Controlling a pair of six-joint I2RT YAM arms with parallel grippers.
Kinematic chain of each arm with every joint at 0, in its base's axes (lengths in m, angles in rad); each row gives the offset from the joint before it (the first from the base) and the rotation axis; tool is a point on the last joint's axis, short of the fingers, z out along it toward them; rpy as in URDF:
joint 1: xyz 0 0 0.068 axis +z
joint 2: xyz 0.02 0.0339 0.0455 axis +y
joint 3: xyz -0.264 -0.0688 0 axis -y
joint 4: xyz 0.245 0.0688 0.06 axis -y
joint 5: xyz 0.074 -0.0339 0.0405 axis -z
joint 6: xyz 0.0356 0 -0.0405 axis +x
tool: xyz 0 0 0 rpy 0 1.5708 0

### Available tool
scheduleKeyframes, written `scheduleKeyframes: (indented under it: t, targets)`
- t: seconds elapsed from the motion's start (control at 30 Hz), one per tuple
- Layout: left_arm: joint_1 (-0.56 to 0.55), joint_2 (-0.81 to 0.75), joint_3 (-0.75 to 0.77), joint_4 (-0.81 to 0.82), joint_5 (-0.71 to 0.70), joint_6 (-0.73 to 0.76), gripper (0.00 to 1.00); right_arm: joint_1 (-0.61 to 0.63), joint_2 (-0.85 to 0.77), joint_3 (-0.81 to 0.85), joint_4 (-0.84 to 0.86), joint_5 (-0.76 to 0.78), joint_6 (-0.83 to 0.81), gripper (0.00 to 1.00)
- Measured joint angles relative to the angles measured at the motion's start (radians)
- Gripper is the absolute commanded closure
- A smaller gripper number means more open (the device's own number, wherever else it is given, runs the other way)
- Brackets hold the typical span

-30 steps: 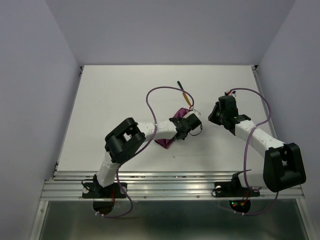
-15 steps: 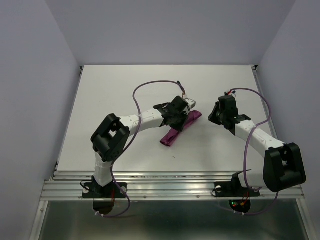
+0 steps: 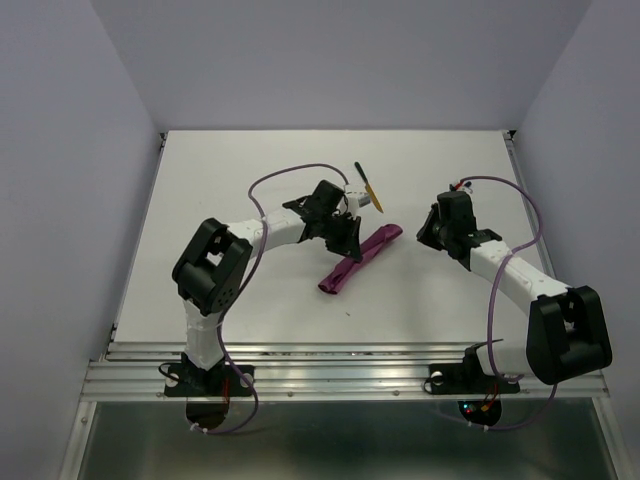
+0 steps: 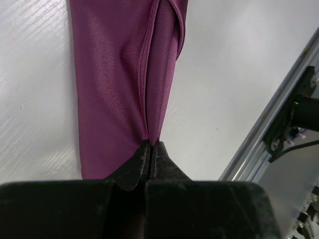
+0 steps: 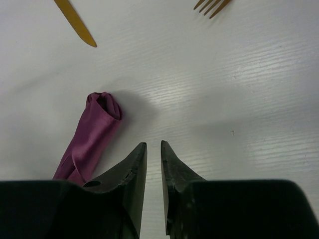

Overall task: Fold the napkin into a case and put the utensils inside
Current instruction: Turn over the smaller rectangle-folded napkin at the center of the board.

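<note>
**Folded case on a diagonal, open end toward the utensils**

The white table [image 3: 200, 200] is matte, with a faint grain in the close views. At its middle lies the case [image 3: 358, 258], a narrow magenta-purple strip of fine-ribbed, slightly shiny cloth. Its long axis runs from near-left to far-right. In the right wrist view the far end is a soft rolled mouth, and that mouth faces the utensils rather than the arms.

The knife [image 3: 368, 185] lies apart from the case, just beyond that far end. It is thin and rigid, with a black handle pointing away and a smooth gold blade pointing back toward the cloth. Of the fork [image 5: 212, 5] only the gold tines show, at the top edge of the right wrist view, ahead of the right fingers.

The left gripper [image 4: 150, 145] is over the case, jaws pressed together, with the tips on the lengthwise fold. I cannot tell whether a layer is caught between them. The right gripper [image 5: 153, 144] hovers to the right of the mouth, its jaws a narrow slit apart with bare table showing through.

I judge the folding not yet done, with both grippers adjusting the case next. The left arm is nearer the knife and the right is nearer the fork. Either piece would have to be turned onto the case's diagonal and slid in from the far-right end, and limp cloth may bunch under the push
</note>
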Motion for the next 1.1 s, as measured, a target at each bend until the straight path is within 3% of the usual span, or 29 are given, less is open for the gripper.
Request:
scheduleKeyframes:
  t: [0.53, 0.97, 1.0, 1.03, 1.1]
  targets:
    - [0.206, 0.05, -0.08, 0.213, 0.309, -0.166, 1.0, 0.0, 0.0, 0.0, 0.0, 0.0, -0.003, 0.77]
    - [0.36, 0.089, -0.126, 0.305, 0.365, -0.231, 1.0, 0.0, 0.026, 0.0, 0.0, -0.008, -0.006, 0.77]
    - [0.369, 0.093, -0.126, 0.306, 0.365, -0.231, 0.95, 0.0, 0.027, 0.0, 0.0, -0.008, -0.006, 0.77]
    - [0.378, 0.097, -0.126, 0.306, 0.364, -0.231, 0.79, 0.0, 0.027, 0.0, 0.0, -0.01, -0.006, 0.77]
    - [0.391, 0.101, -0.126, 0.304, 0.359, -0.224, 0.59, 0.0, 0.027, 0.0, 0.0, -0.012, -0.007, 0.77]
